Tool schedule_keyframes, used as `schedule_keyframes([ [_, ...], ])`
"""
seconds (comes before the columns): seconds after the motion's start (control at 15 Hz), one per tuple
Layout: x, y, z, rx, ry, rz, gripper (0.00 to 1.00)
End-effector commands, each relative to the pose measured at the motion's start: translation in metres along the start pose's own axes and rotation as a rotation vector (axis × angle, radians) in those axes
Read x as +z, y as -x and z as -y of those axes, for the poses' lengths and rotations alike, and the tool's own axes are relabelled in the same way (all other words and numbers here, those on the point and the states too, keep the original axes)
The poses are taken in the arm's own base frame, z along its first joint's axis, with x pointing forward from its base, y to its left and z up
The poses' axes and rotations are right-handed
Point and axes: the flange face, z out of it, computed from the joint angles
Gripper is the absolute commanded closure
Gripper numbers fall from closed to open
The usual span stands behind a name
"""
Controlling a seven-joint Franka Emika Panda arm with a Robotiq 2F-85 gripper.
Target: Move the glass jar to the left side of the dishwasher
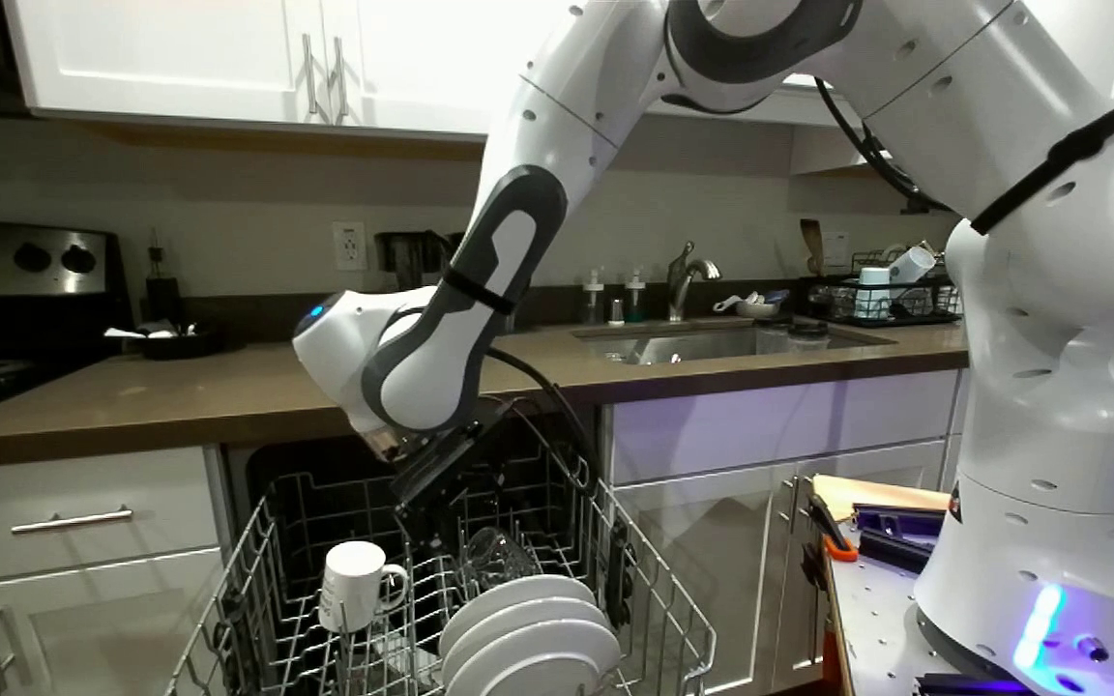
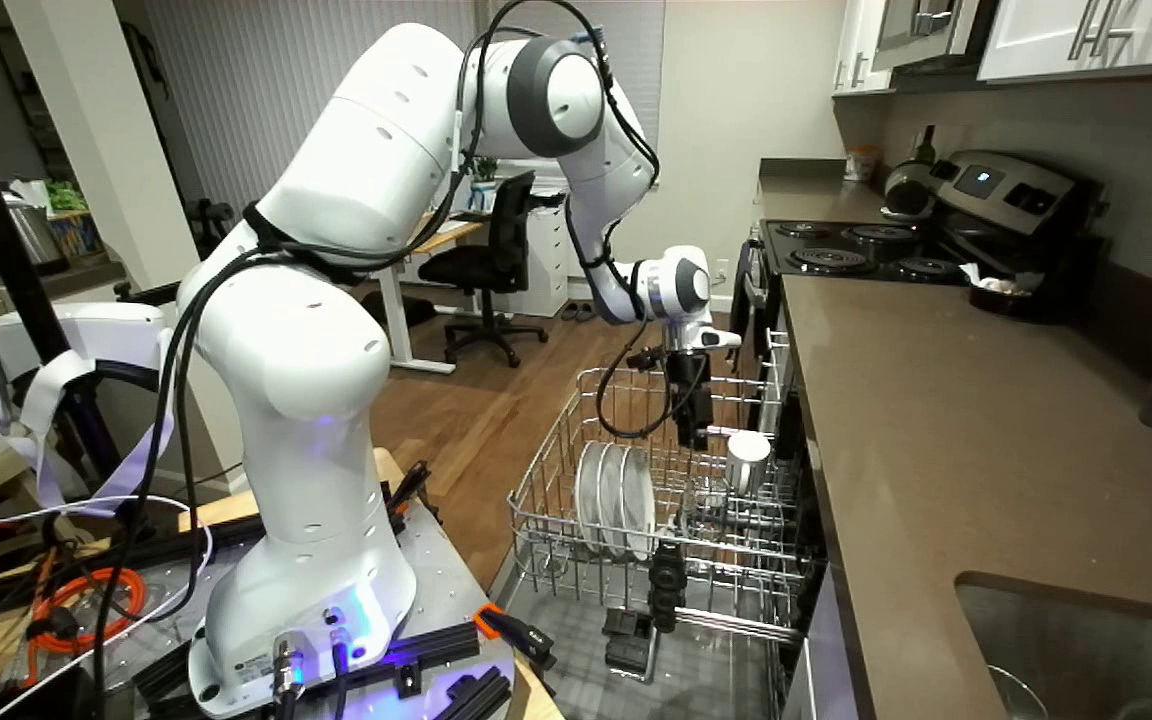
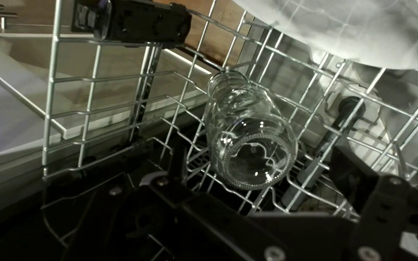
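Note:
The clear glass jar [image 3: 252, 145] lies tilted in the dishwasher rack [image 3: 96, 78], its ribbed base toward the wrist camera and its neck pointing away. In an exterior view the jar [image 1: 497, 559] sits behind the plates, on the gripper's right in that picture. My gripper [image 3: 263, 172] is open, with its black fingers spread apart on either side of the jar's base in the wrist view. No contact with the jar shows. The gripper also shows low over the rack in both exterior views [image 1: 433, 536] [image 2: 694, 435]. In an exterior view the jar [image 2: 704, 497] is hard to make out through the wires.
A white mug [image 1: 349, 585] stands in the rack near the gripper. Several white plates [image 1: 533, 643] stand upright beside the jar. The rack's wire sides [image 2: 546, 465] rise around them. The counter edge [image 2: 816, 440] runs along the dishwasher.

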Motion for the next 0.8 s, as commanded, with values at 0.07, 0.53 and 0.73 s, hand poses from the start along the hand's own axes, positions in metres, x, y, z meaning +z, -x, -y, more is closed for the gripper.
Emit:
schedule_keyframes([
  [0.07,0.030,-0.018,0.013,0.048,-0.031,0.010,0.00],
  [0.53,0.081,-0.044,0.022,0.062,0.011,-0.020,0.00],
  [0.73,0.097,-0.050,0.025,0.064,0.026,-0.007,0.00],
])
